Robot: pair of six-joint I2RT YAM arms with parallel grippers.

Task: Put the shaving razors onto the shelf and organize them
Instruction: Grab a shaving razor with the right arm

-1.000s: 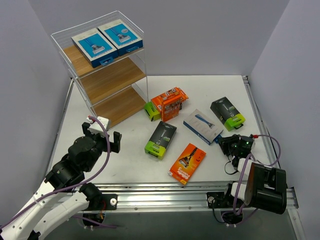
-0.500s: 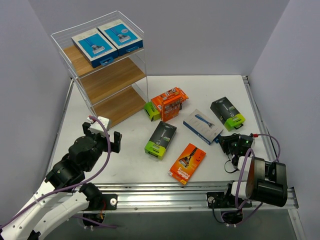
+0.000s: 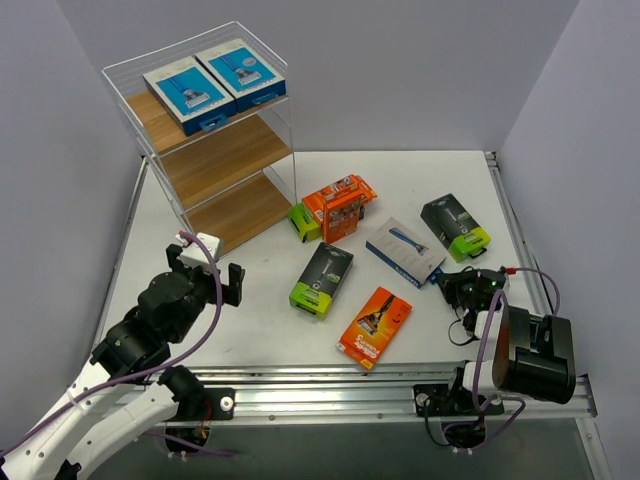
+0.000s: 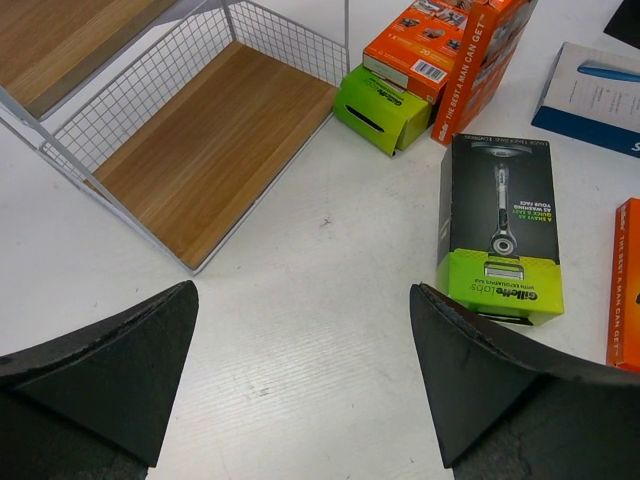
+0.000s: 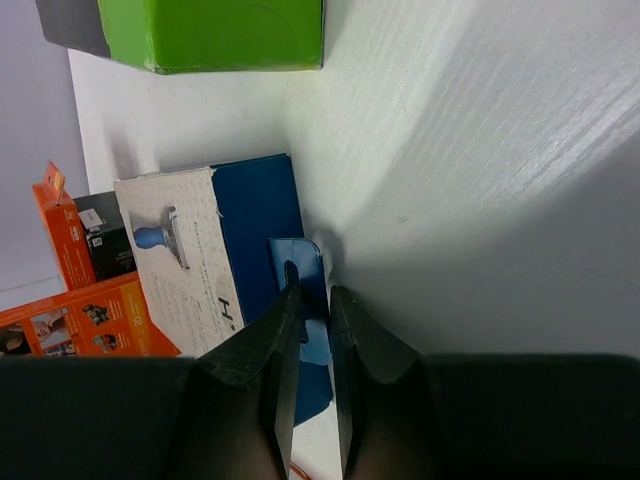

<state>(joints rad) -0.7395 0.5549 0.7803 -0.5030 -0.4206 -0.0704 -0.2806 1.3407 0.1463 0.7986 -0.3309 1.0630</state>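
The shelf (image 3: 222,150) stands at the back left with two blue-and-white shaving razors (image 3: 183,90) (image 3: 240,68) on its top board. A third blue-and-white pack (image 3: 404,251) lies on the table at the right. My right gripper (image 3: 447,283) sits at its near end. In the right wrist view that gripper (image 5: 313,300) has its jaws drawn narrow around the pack's blue hang tab (image 5: 305,258). My left gripper (image 3: 205,275) hovers open over bare table in front of the shelf's bottom board (image 4: 200,160); in its own view the gripper (image 4: 303,370) holds nothing.
Black packs with lime ends lie at centre (image 3: 321,279) and at the right (image 3: 456,227). An orange pack (image 3: 375,326) lies near the front edge. Orange packs (image 3: 340,206) lean on a small lime box (image 3: 303,222) beside the shelf.
The right gripper's jaws have narrowed around the blue tab, and the right arm has shifted slightly. The left arm has not moved.
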